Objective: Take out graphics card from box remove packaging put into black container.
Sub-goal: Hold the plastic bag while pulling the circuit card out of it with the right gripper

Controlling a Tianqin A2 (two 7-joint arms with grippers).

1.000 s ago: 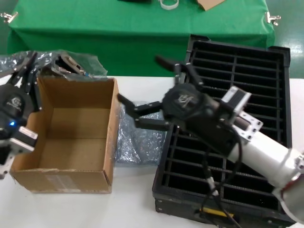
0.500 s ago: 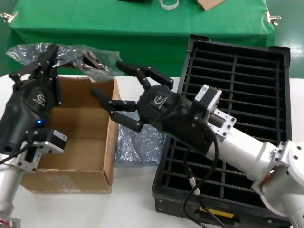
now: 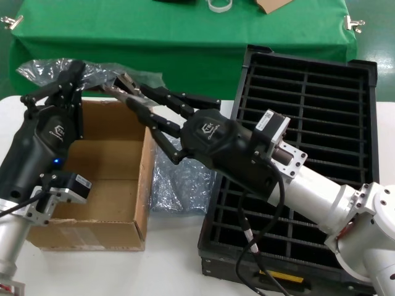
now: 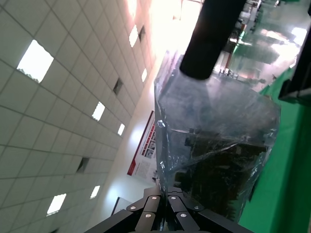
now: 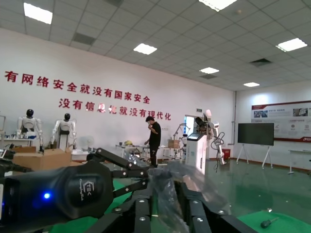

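The graphics card (image 3: 125,81) is still inside its packaging (image 3: 92,69), a crinkly grey bag held in the air over the far edge of the box (image 3: 145,166). My left gripper (image 3: 65,73) is shut on one end of the bag. My right gripper (image 3: 128,92) is closing on the other end, by the card's silver bracket. In the left wrist view the jaws (image 4: 166,195) pinch the bag, and the dark card (image 4: 218,170) shows through it. In the right wrist view the plastic (image 5: 170,194) is between my right gripper's fingers. The black container (image 3: 365,123) lies to the right.
Another crinkly grey bag (image 3: 179,179) lies on the white table between the box and the container. The box shows a bare cardboard floor. Behind stands a green-covered table (image 3: 185,37) with a white tape roll (image 3: 220,5).
My right gripper swung left from the container's edge and is closing on the bag's end. My left gripper moved with the bag from the box's far left corner.
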